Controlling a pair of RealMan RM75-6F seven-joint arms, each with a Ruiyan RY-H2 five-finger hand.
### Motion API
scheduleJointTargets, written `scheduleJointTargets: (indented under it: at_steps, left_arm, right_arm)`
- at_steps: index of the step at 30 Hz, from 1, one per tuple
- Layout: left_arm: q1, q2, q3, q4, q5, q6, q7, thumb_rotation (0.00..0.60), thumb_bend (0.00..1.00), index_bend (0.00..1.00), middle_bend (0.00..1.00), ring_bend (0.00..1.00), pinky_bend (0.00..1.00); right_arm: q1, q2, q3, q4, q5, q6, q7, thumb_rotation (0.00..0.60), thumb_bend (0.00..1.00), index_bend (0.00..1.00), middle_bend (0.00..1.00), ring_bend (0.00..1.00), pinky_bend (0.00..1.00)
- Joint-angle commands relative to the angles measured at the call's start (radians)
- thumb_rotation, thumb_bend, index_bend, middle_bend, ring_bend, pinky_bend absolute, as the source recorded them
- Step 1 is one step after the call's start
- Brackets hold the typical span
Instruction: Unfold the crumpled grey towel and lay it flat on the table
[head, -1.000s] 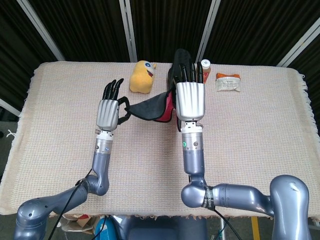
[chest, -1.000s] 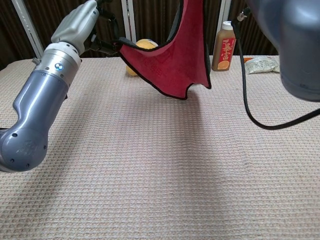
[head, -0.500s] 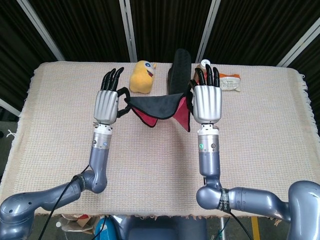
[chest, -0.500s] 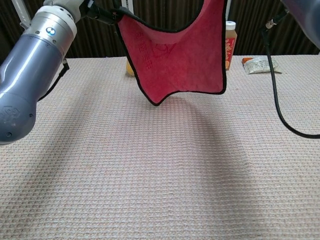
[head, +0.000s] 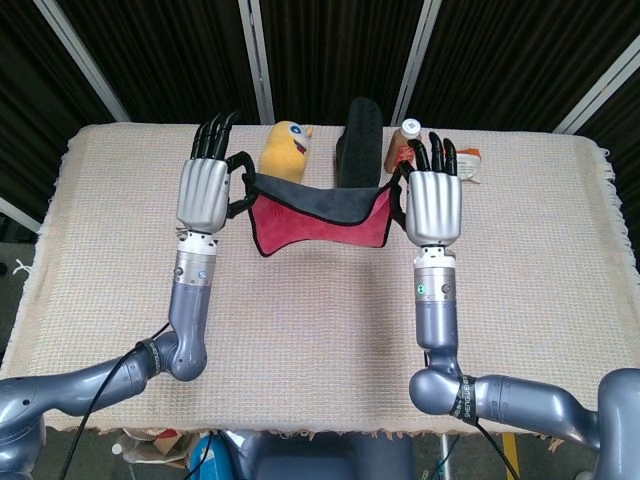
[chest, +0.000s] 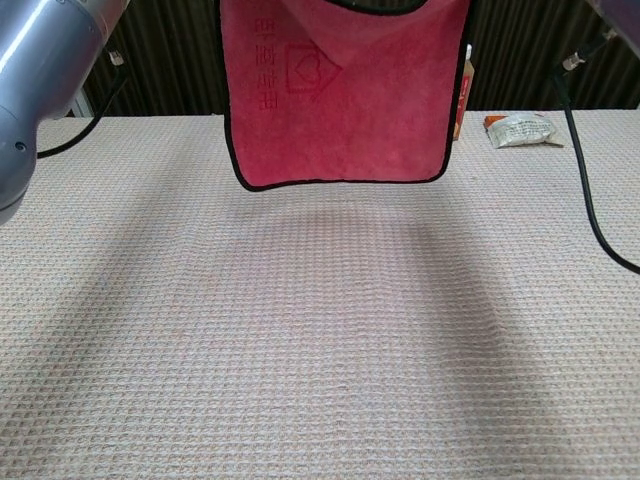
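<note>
Aloft above the table (head: 520, 260), between left hand (head: 204, 190) and right hand (head: 434, 205) — each gripping a top corner — hanging spread, the towel (chest: 340, 95), red face forward, dark grey back, clear of the cloth.

Silver-backed left hand (head: 203, 190), right hand (head: 434, 205); black fingers (head: 212, 140); blue-grey arms; black cables.

towel (head: 318, 214), red face, spread, hanging above table

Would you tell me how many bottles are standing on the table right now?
1: a brown bottle with a white cap at the table's far edge, just behind the right hand; the hanging towel may hide others.
</note>
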Motion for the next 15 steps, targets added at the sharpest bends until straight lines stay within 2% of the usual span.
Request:
scheduleJointTargets:
  at_steps: [1,8,15]
  left_arm:
    - [-0.006,0.009,-0.005,-0.006,-0.014,-0.005,0.01,0.6,0.47,0.64,0.06,0.0,0.06]
    - [-0.014,0.012,0.004,0.011,-0.044,-0.025,0.015,0.6,0.47,0.64,0.06,0.0,0.06]
    - [-0.061,-0.03,0.004,0.1,-0.069,-0.059,-0.004,0.6,0.47,0.64,0.06,0.0,0.06]
  right_arm:
    - [-0.006,0.001,-0.006,0.007,0.0,-0.007,0.011,0.6,0.56,0.72,0.23,0.09,0.09]
    - [-0.012,-0.008,-0.011,0.06,-0.001,-0.031,0.057,0.6,0.56,0.72,0.23,0.09,0.09]
    - [0.009,-0.046,-0.004,0.185,-0.026,-0.072,0.134,0.6,0.56,0.73,0.23,0.09,0.09]
